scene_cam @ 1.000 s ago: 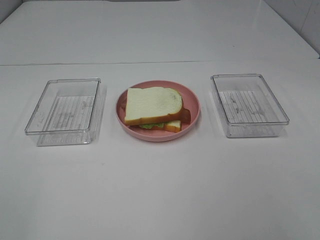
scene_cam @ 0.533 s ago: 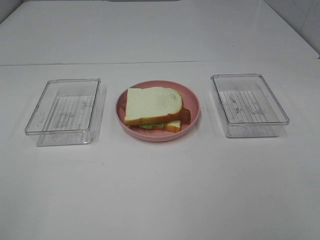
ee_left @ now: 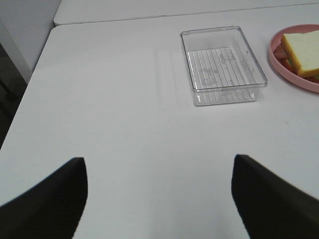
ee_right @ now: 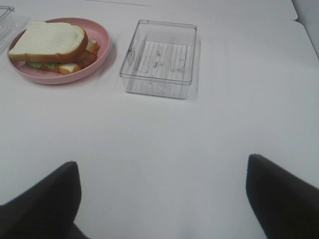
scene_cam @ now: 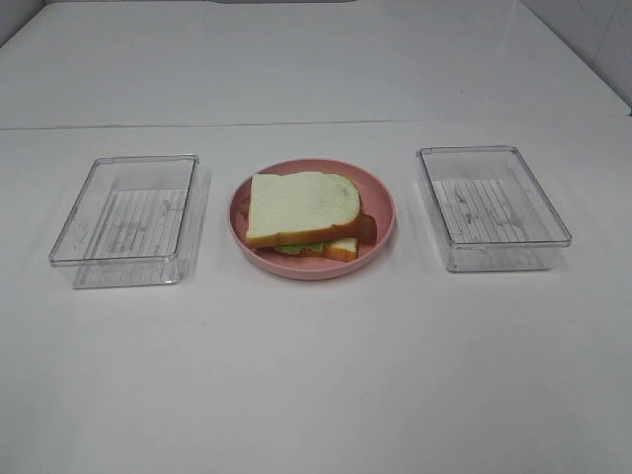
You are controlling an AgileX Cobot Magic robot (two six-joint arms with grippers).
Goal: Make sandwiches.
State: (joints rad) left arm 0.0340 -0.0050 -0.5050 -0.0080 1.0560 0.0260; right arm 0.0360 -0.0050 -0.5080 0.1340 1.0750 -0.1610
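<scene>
Left gripper [ee_left: 158, 199]: two dark, near-black fingers, matte, no markings visible.
Left gripper finger [ee_left: 47, 201] shape: broad, rounded at the tip, widening toward the frame edge.
Right gripper [ee_right: 162, 204]: same dark, near-black pair, plain surfaces.
Right gripper finger [ee_right: 284, 199] shape: blunt, softly curved outline, blurred by closeness.
Cables, screws, labels: none discernible.
Arms in high view: not visible.

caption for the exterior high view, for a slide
Finished toy sandwich on a pink plate between two empty clear trays.
</scene>
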